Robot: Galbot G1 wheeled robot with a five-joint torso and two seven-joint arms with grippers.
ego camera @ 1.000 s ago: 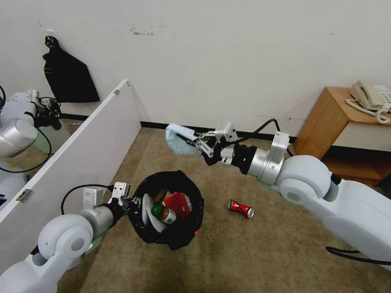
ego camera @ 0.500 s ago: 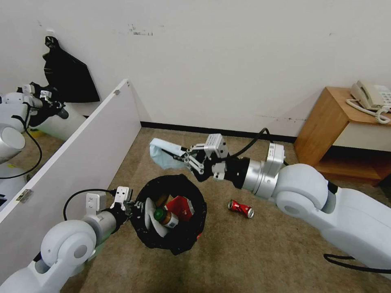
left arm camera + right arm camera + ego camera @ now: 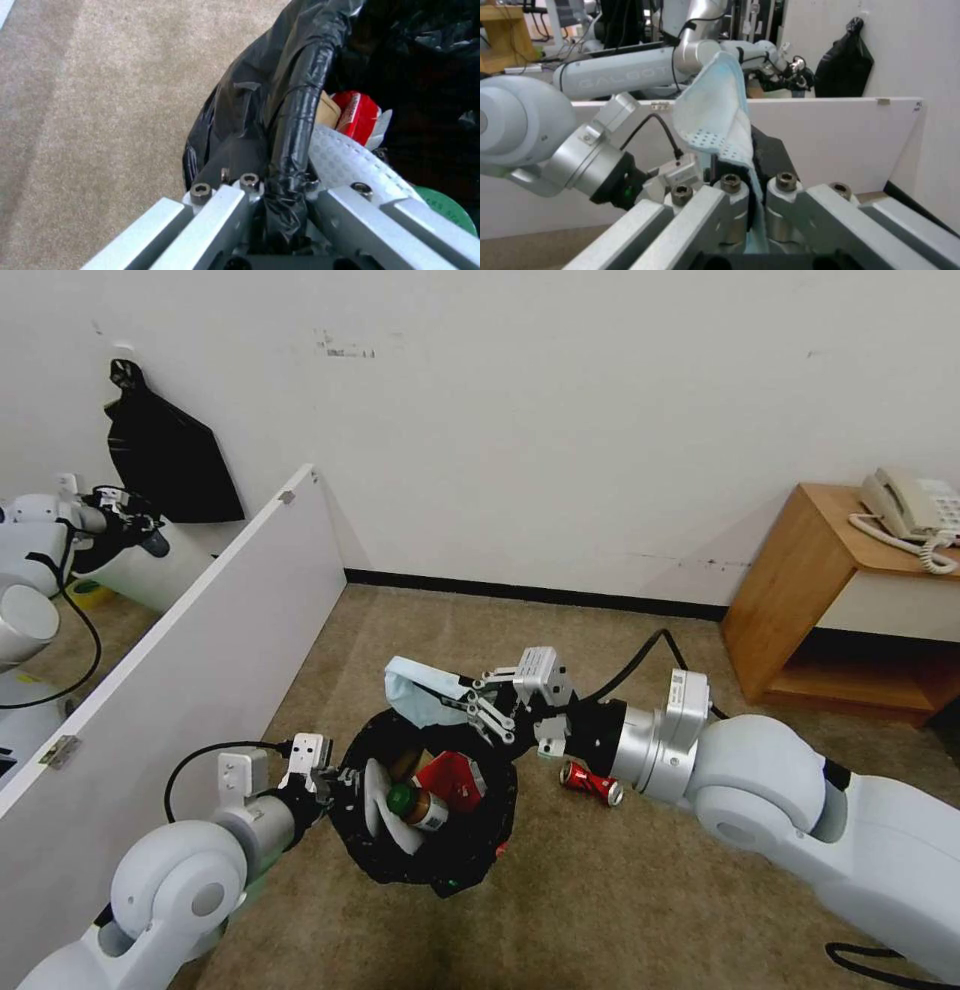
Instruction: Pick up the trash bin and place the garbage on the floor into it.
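The right gripper [image 3: 470,707] has its fingers pressed together on a light-blue face mask [image 3: 425,690], pinching one edge so the mask sticks out past the fingertips. In the right wrist view the mask [image 3: 719,119] stands up between the closed fingers [image 3: 731,195]. Gripper and mask hang just above the far rim of the trash bin [image 3: 480,855], which is lined with a crinkly black bag.

The left gripper [image 3: 335,778] is clamped on the near-left rim of the bin; in the left wrist view its fingers [image 3: 240,187] squeeze the bag-covered rim [image 3: 295,123].

Inside the bin lie a red carton [image 3: 450,773], a green-capped bottle [image 3: 415,802] and a white slipper [image 3: 380,805].

A crushed red can [image 3: 590,782] lies on the carpet [image 3: 650,910], just right of the bin and under the right wrist.
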